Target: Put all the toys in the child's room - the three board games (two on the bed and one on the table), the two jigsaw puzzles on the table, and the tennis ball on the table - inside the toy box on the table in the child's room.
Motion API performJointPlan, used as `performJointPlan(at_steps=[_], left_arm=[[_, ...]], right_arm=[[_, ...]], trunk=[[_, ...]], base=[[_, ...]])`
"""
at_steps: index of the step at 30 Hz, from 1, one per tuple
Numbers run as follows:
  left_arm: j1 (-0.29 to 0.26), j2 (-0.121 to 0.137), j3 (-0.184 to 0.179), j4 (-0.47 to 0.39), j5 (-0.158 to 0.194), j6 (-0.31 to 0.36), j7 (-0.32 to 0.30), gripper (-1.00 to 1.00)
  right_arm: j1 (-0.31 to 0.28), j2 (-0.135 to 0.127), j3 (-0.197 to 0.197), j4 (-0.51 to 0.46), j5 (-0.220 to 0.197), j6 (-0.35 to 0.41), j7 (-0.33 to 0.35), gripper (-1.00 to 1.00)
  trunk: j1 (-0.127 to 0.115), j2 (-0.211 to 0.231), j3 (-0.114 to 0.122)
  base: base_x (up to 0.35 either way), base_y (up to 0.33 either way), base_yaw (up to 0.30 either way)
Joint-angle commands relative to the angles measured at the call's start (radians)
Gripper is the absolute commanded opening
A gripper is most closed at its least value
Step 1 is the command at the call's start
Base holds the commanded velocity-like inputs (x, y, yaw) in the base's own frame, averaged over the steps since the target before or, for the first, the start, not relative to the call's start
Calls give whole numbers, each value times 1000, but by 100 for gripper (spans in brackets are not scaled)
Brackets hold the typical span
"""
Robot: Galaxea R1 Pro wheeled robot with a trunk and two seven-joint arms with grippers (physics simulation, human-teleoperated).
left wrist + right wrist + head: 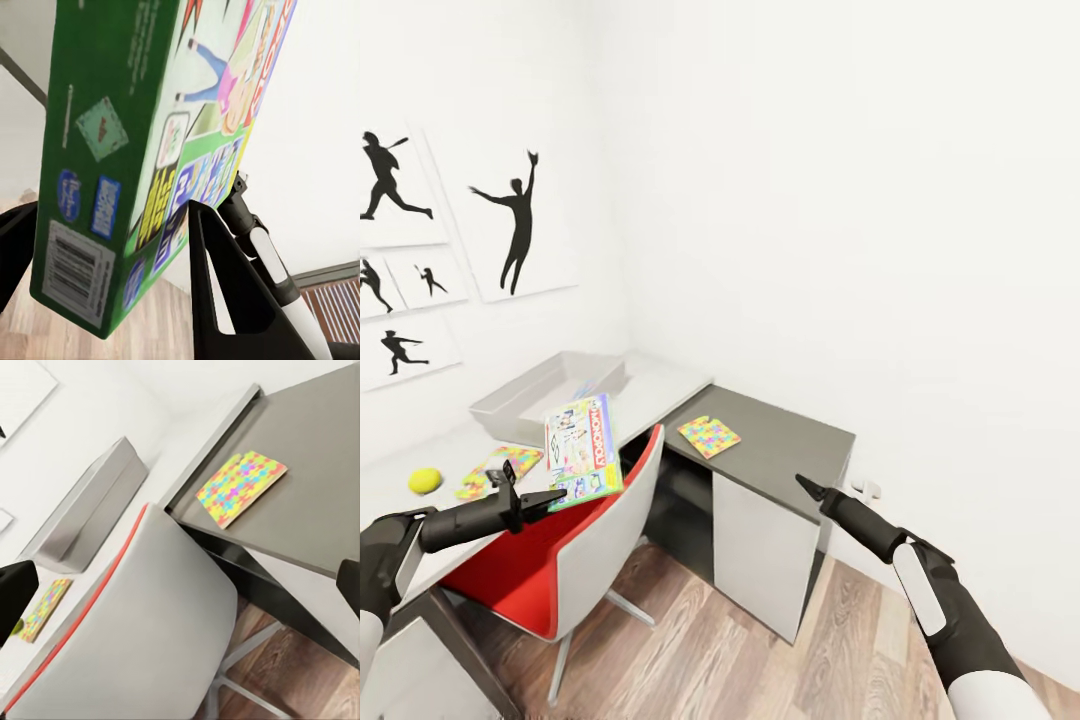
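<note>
My left gripper (552,497) is shut on the lower edge of a board game (582,450), a green printed box (135,150) held tilted up above the chair and the table's front edge. Behind it the grey toy box (530,400) sits on the white table (655,385); a bit of colourful print shows inside it. The tennis ball (425,481) and one jigsaw puzzle (500,470) lie on the table to the left. The other jigsaw puzzle (708,436) (241,487) lies on the lower dark grey desk. My right gripper (807,487) hangs open and empty right of that desk.
A red-seated chair with a grey back (575,555) (150,615) is pushed against the table below the held game. Framed black silhouette pictures (510,215) hang on the left wall. Wood-plank floor (760,660) lies in front of the dark desk.
</note>
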Motion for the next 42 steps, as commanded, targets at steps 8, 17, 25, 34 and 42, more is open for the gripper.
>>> performJointPlan(at_steps=[8, 17, 25, 34, 42], left_arm=[[-1, 0, 2, 0, 1, 10, -4, -100], [-1, 0, 1, 0, 1, 10, -4, -100], [-1, 0, 1, 0, 1, 10, -4, -100], [-1, 0, 1, 0, 1, 10, -4, -100], [-1, 0, 1, 0, 1, 10, -4, -100]], right_arm=[[0, 0, -2, -1, -9, 9, 1, 100], [0, 0, -2, -1, -9, 9, 1, 100], [0, 0, -2, -1, -9, 9, 1, 100], [0, 0, -2, -1, -9, 9, 1, 100], [0, 0, -2, -1, -8, 9, 1, 100]], trunk=[[0, -1, -1], [0, -1, -1], [0, -1, 0], [0, -1, 4], [0, -1, 7]], base=[[20, 0, 166], [91, 0, 5], [102, 0, 150], [111, 0, 270], [105, -20, 246]])
